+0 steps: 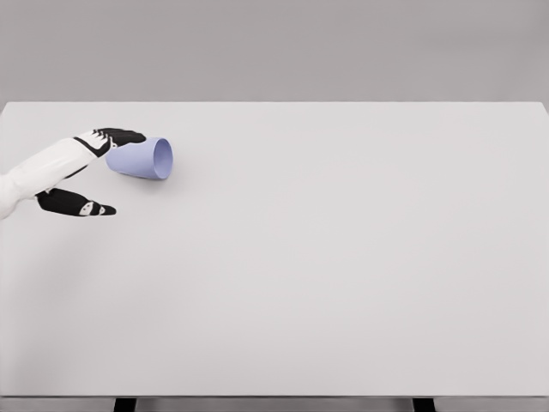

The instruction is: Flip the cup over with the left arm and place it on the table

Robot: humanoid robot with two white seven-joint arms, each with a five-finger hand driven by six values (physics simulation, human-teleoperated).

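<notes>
Now the cup (141, 160) is seen lying on its side at the far left of the table (343, 275), mouth turned right. The left hand (90, 172) is spread wide beside its base, holding nothing. The cup is judged light, stiff and smooth; it should be gripped around the wall.

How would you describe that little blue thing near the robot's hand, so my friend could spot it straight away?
Look at the wide white table and go to its far left part, where the robot's left hand reaches in. Right beside the hand's black fingers lies a pale blue cup, tipped on its side with its open mouth facing right. It is the only coloured thing on the table.
</notes>
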